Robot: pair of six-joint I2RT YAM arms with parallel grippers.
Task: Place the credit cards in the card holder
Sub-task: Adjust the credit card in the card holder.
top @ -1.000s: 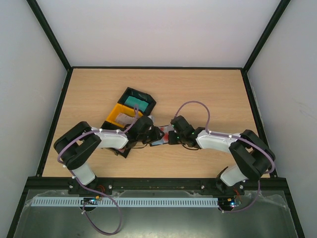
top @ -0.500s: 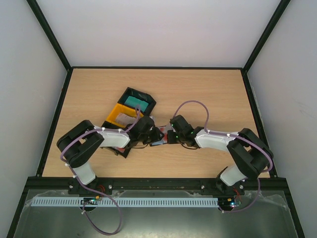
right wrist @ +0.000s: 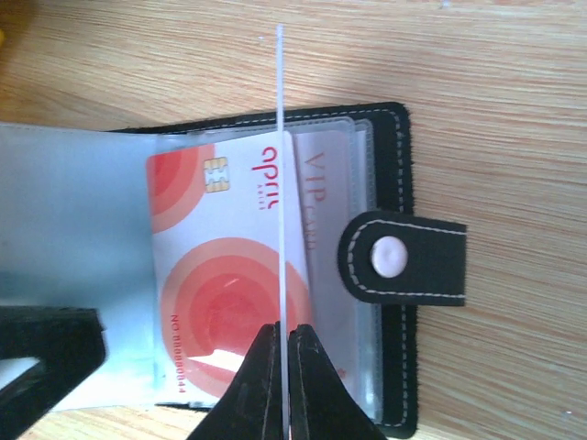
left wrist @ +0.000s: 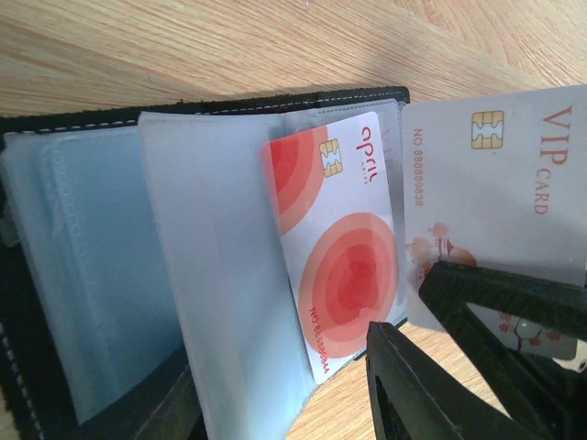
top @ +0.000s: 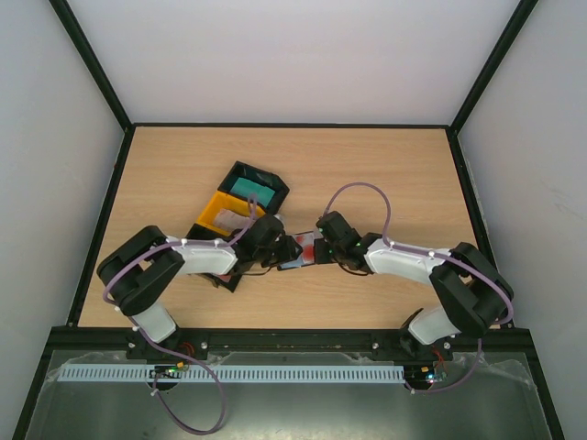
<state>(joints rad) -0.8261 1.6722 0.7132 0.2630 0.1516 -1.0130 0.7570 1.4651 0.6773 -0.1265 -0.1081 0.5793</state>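
The black card holder [right wrist: 396, 137] lies open on the table, its snap strap [right wrist: 404, 257] out to the right. A red-and-white credit card [left wrist: 344, 266] sits in a clear sleeve. Beside it in the right wrist view, a pale card with VIP lettering [right wrist: 318, 197] shows under plastic. My right gripper [right wrist: 282, 332] is shut on a pale VIP credit card [left wrist: 500, 183], held on edge just above the holder. My left gripper [left wrist: 280, 357] is open, its jaws either side of a raised clear sleeve [left wrist: 215, 275]. From above, both grippers [top: 292, 247] [top: 323, 246] meet over the holder [top: 307, 251].
A black tray [top: 266, 180] with teal cards [top: 250, 188] and a yellow tray [top: 220, 200] stand just behind the left arm. Another black tray [top: 226, 278] lies partly under that arm. Black frame rails edge the table.
The left jaws first closed a little, then spread wider around the sleeve. In the top view the red-and-white card now shows between the two grippers. Both arms barely shifted.
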